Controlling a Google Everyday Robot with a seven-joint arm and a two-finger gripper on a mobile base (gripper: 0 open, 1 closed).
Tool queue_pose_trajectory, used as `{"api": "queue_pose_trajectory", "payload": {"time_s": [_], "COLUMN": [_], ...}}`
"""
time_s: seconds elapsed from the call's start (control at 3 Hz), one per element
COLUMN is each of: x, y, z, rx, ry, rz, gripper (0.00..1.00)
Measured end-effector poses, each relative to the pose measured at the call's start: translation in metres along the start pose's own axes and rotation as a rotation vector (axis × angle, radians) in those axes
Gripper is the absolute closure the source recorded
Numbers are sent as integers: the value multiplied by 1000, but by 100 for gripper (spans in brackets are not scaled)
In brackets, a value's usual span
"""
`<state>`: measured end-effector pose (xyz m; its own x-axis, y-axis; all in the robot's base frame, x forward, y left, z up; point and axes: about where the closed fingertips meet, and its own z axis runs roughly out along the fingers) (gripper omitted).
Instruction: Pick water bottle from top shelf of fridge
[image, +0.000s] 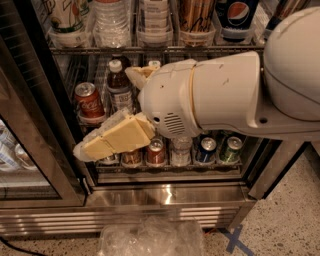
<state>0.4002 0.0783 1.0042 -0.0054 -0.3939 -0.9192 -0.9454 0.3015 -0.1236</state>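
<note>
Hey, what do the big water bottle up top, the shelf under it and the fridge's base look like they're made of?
The water bottle is likely clear plastic: ribbed, see-through wall. The shelf looks like bare silver metal wire, with thin bars showing. The fridge base seems to be stainless steel, glossy with reflections. The claw hangs lower, in front of the cans.

Warm, dim light over the fridge (165, 197).
Glare streaks its bottom front; my gripper (107, 142), before its lower left, glows cream; its left side sits shadowed.
</note>
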Motion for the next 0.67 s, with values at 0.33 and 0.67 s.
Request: {"api": "queue_pose_trajectory", "payload": {"time_s": [0.33, 0.67], "x": [6, 21], "y": [-11, -26], "z": [7, 18], "rx": [77, 205], "ry": [-7, -49], "rz": [60, 181], "gripper": [0, 0]}}
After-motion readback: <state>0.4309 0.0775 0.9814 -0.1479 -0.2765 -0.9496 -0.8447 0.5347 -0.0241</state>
